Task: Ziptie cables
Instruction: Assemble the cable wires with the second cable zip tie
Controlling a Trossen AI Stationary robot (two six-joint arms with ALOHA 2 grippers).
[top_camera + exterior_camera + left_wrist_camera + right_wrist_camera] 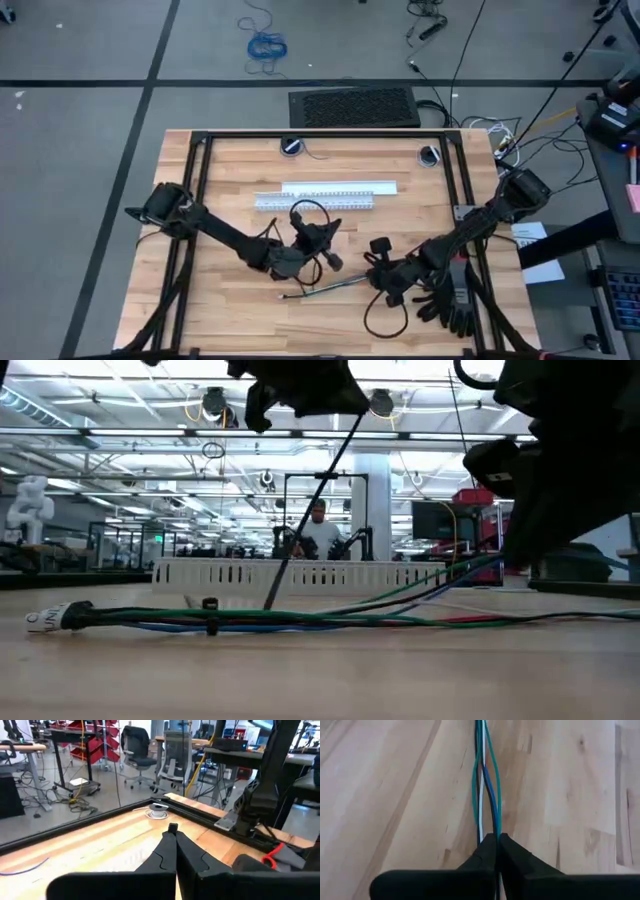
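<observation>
The cables [300,618] are a slim bundle of blue, green and white wires lying along the table's near middle [325,288]. Their white tagged end [50,618] rests on the wood. A small dark band [210,603] sits around the bundle. A thin dark ziptie [315,510] slants up from the bundle to my left gripper [333,260], which is shut above it. My right gripper [497,837] is shut on the bundle's right end, low over the table [385,285]. My left gripper pinches the ziptie's upper end between its two shut fingers; a dark tip [172,826] pokes out past them. The strip runs straight and slanting down from the gripper to the bundle [270,605]. My right gripper pinches the wires [494,827] between its two fingers. It comes from the table's right, low and roughly along the bundle. The held end rises off the wood [470,572], while the rest lies on the table.
A white slotted duct [315,202] lies across the table behind the cables. Black gloves [450,305] lie near the front right edge. A black frame [200,180] borders the tabletop. A person [318,535] stands far off in the room.
</observation>
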